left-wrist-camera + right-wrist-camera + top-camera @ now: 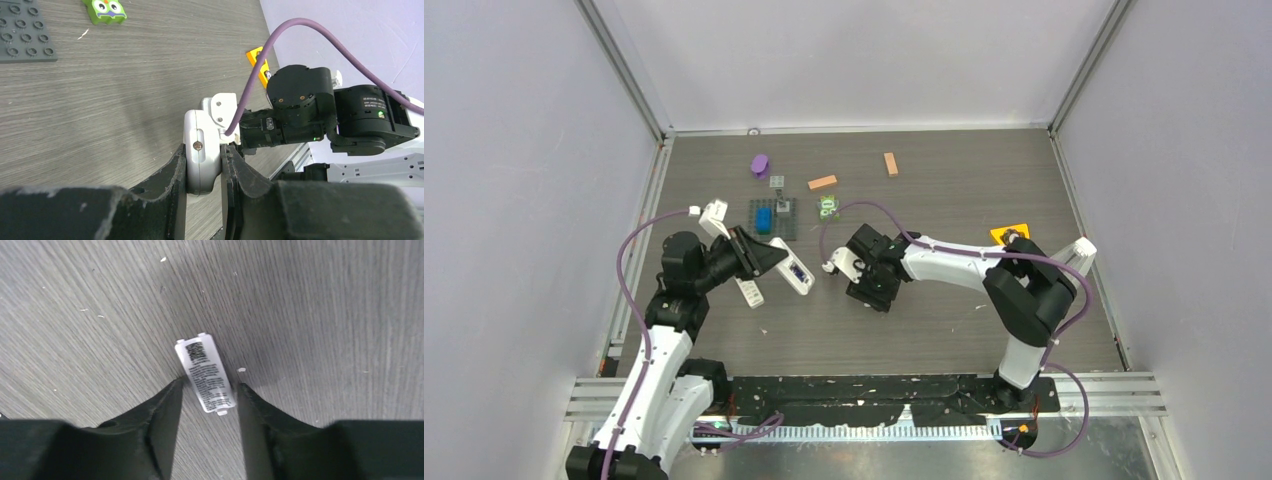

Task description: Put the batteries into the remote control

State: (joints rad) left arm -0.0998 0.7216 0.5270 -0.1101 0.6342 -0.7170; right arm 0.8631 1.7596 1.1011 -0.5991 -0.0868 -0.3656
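Observation:
My left gripper (772, 258) is shut on a white remote control (795, 272), held by its edges well above the table. In the left wrist view the remote (202, 160) sits edge-on between my fingers (170, 175). A dark bluish patch shows on its upper face; I cannot tell what it is. My right gripper (861, 283) points down at the table, open. Its fingertips (175, 390) stand on either side of a small white labelled battery cover (206, 371) lying flat on the table. No loose batteries show in any view.
A second white oblong piece (751, 293) lies below my left gripper. Behind are a grey baseplate (786, 222) with a blue brick (765, 218), a green owl toy (827, 207), a purple piece (760, 164), two orange-tan blocks (822, 182) and an orange tag (1004, 232).

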